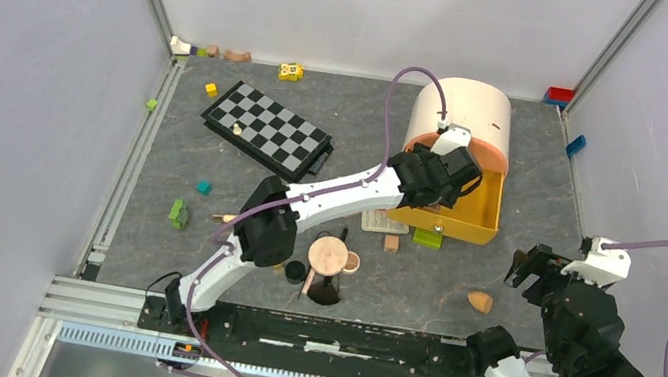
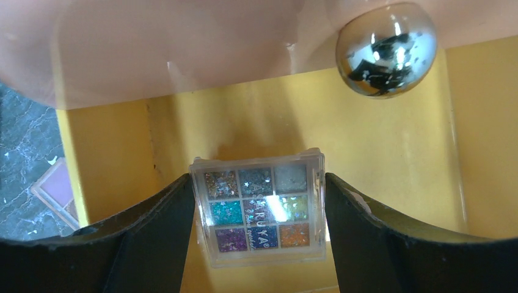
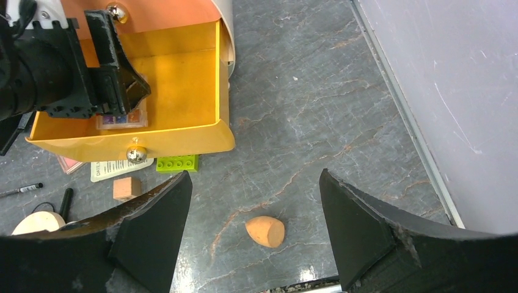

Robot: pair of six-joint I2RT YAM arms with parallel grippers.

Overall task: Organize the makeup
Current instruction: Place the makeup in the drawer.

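Clamped between the black fingers (image 2: pixel 156 235) of the left end effector (image 2: pixel 259 183): small square multicolour glitter palette (image 2: pixel 258 209) in a clear plastic case; touched on both side edges by the finger faces. Nine pans in three rows of three; silvery and grey along the top, teal and yellow-green in the middle, purple, dark blue and orange at the bottom; pale lettering across the lid, glare over the centre pan. Held low inside the open yellow plastic drawer (image 3: pixel 183 79) of the round peach-pink organiser (image 1: pixel 463 113), close to the drawer's front wall; whether resting on the drawer floor, cannot tell. Just above it on the organiser front: shiny chrome ball knob (image 2: pixel 386 49).

Spread wide and holding nothing: right end effector (image 3: pixel 253 177), poised over the dark grey marbled desk (image 3: pixel 317 91) to the right of the drawer. Lying on the desk below the gap, apart from both fingers: orange teardrop sponge (image 3: pixel 266 231), matte and smooth.

On the desk just in front of the drawer: flat pink palette (image 2: pixel 58 189); white printed card (image 3: pixel 113 168); lime-green studded plastic brick (image 3: pixel 176 163); small wooden cube (image 3: pixel 127 188). Nearer the left arm's elbow, well apart from the drawer: round peach compact (image 1: pixel 330 254).
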